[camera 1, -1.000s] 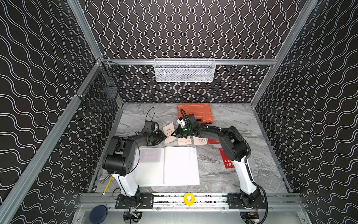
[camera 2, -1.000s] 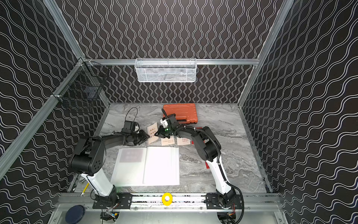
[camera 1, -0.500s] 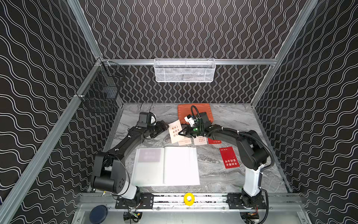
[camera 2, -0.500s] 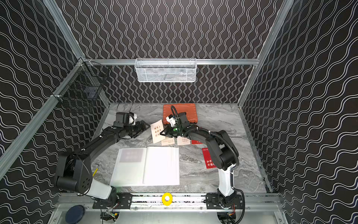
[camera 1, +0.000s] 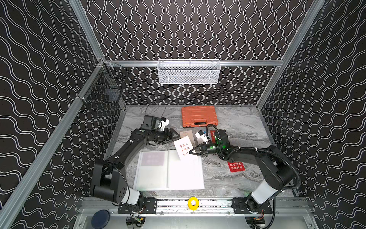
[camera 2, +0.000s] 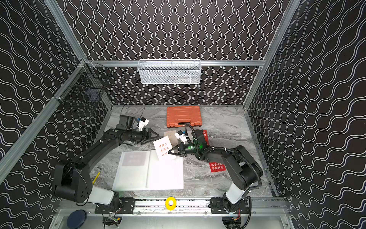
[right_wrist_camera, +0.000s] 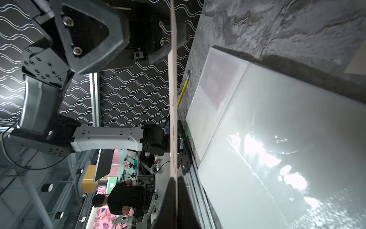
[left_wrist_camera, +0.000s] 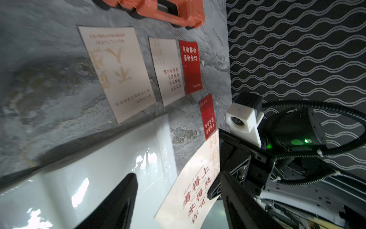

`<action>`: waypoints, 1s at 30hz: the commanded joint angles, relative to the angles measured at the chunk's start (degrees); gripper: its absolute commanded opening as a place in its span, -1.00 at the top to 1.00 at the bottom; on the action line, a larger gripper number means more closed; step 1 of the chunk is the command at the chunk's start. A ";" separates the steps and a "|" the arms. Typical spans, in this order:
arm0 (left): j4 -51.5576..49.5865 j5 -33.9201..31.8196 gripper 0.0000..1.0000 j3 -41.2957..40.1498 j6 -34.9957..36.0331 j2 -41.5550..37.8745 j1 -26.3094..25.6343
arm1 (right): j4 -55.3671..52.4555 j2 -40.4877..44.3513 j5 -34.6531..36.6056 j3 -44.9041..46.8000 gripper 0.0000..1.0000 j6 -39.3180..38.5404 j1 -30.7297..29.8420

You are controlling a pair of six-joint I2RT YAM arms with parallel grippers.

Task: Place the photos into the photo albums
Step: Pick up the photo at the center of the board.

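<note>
Table (camera 1: 227, 184): grey veined marble, matte. Photo album (camera 1: 170, 174) lies open and flat by the front edge, with glossy white pages. A faint reddish rectangle (camera 1: 153, 158) shows through the left page's film.

Right gripper (camera 1: 191, 152) is clamped on one held cream card (camera 1: 183, 147) with red characters, tilted over the album's back edge. In the right wrist view the held cream card (right_wrist_camera: 173, 79) is edge-on, thin and straight.

Left gripper (camera 1: 172, 137): jaws spread, empty, just behind the album's back edge.

Only the left wrist view shows all four loose photos whole:
- large cream card (left_wrist_camera: 118, 73)
- narrower cream card (left_wrist_camera: 168, 69)
- red card (left_wrist_camera: 191, 65)
- second red card (left_wrist_camera: 208, 117)

In both top views the right arm partly hides them.

One orange ribbed plastic case (camera 1: 199, 119) sits at the back edge.
</note>
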State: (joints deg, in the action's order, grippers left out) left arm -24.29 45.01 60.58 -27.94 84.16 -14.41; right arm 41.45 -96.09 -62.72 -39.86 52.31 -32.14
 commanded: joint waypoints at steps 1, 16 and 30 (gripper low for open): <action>-2.23 5.07 -0.39 -0.20 4.17 0.23 -0.89 | 15.84 -1.29 -3.88 1.14 1.00 7.89 -0.03; 3.14 12.44 0.13 -5.03 3.33 0.32 -2.88 | 12.41 -3.60 -6.45 0.01 1.00 4.13 -0.03; 6.00 13.91 0.83 -6.06 1.10 -0.58 -3.42 | 2.90 -4.53 -5.54 -3.04 1.00 -1.97 -0.01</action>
State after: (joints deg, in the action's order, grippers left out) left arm -19.66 57.80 54.70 -26.72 83.92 -17.74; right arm 43.51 -100.31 -67.99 -42.50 50.30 -32.14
